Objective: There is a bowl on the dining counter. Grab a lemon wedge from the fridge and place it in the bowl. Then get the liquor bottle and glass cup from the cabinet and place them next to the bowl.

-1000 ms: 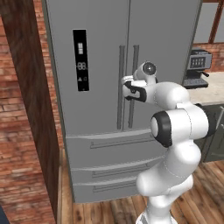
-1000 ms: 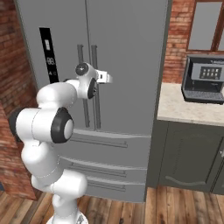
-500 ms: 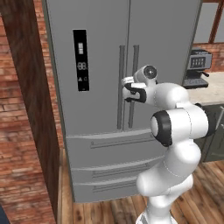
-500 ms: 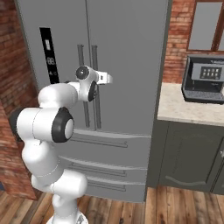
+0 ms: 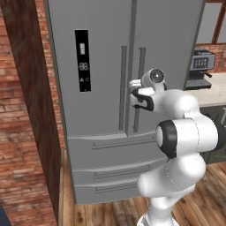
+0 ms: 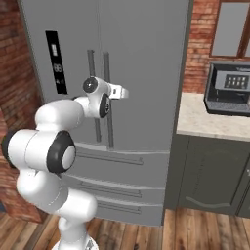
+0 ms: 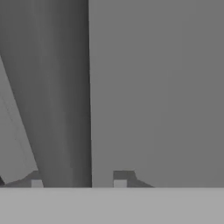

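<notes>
Reaching forward at chest height, the white arm brings its gripper (image 7: 78, 181) up to the right door handle (image 5: 138, 88) of the tall grey fridge (image 5: 106, 145). From the left base view the hand sits against the lower half of this vertical bar, just right of the seam between the two upper doors. The hand view looks straight along the fingers: the handle (image 7: 57, 96) runs as a broad grey bar between the two dark fingertips (image 7: 120, 178), which stand on either side of it, still open around the bar; actual contact cannot be made out. Both upper doors are shut, and the three drawers (image 5: 114, 170) below them are shut as well. A second handle (image 5: 122, 84) stands just left of the seam, and a black display panel (image 5: 82, 60) is set into the left door. Brick wall (image 5: 17, 145) flanks the fridge on the left. To its right, the right base view shows a pale counter (image 6: 215, 124) over dark cabinets, carrying a dark coffee machine (image 6: 228, 88).
</notes>
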